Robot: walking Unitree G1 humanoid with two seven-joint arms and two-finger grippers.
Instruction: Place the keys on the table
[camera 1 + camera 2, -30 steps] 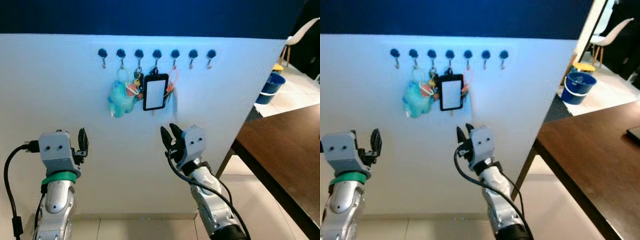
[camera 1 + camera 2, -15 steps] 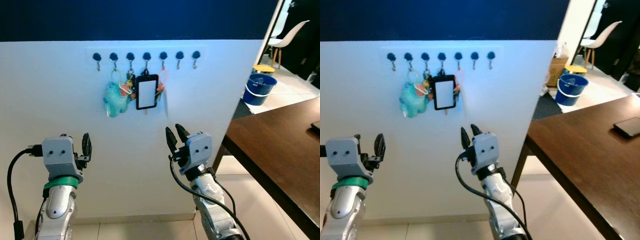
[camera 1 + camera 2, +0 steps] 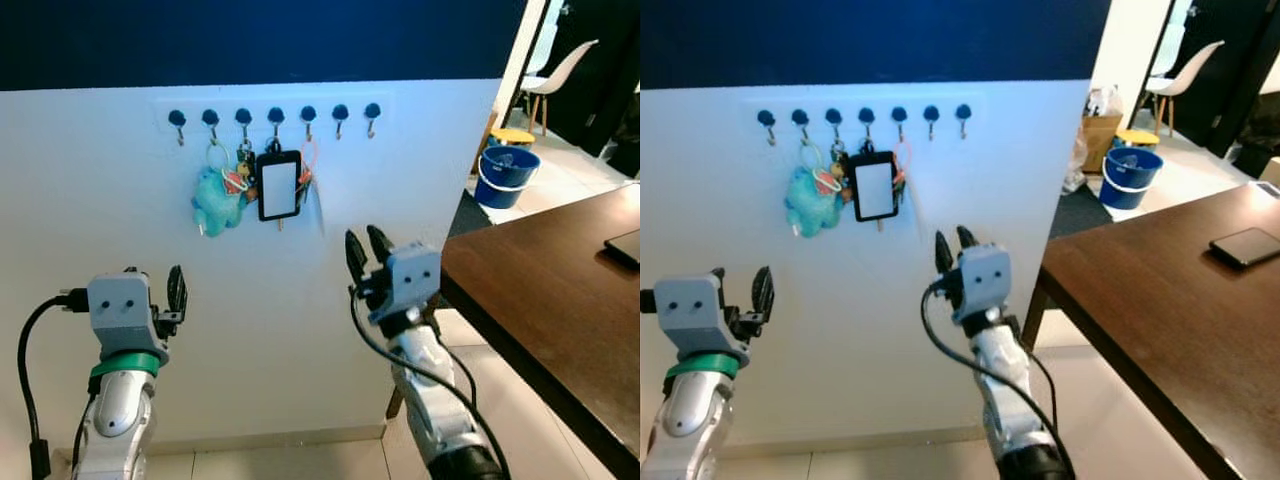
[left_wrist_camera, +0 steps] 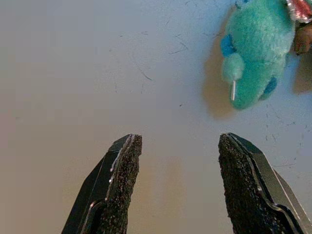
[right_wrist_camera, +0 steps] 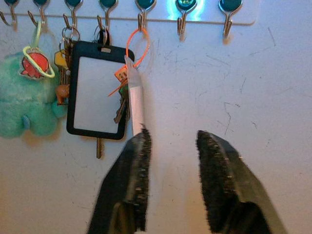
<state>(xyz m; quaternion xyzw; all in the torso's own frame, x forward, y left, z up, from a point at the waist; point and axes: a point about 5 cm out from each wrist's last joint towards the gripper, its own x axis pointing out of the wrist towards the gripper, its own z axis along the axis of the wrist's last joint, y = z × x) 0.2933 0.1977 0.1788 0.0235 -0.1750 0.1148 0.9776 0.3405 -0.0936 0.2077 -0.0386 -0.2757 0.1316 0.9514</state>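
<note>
Several key bunches hang from a row of dark hooks [image 3: 275, 116] on the white wall: a teal plush keyring [image 3: 218, 200], a black card holder [image 3: 278, 186] with keys behind it, and an orange loop [image 5: 137, 45] with keys. My right gripper [image 3: 364, 253] is raised below the orange loop, open and empty. My left gripper [image 3: 176, 291] is lower on the left, open, pointing at the wall below the plush [image 4: 253, 58]. The brown table [image 3: 560, 300] stands to the right.
A phone [image 3: 1242, 246] lies on the table's far side. A blue bucket [image 3: 503, 175] and a white chair [image 3: 560, 75] stand on the tiled floor past the wall's right end.
The camera has swung right, so the hooks sit further left and more of the table shows. My right gripper has risen a little towards the keys. The left arm is unchanged.
</note>
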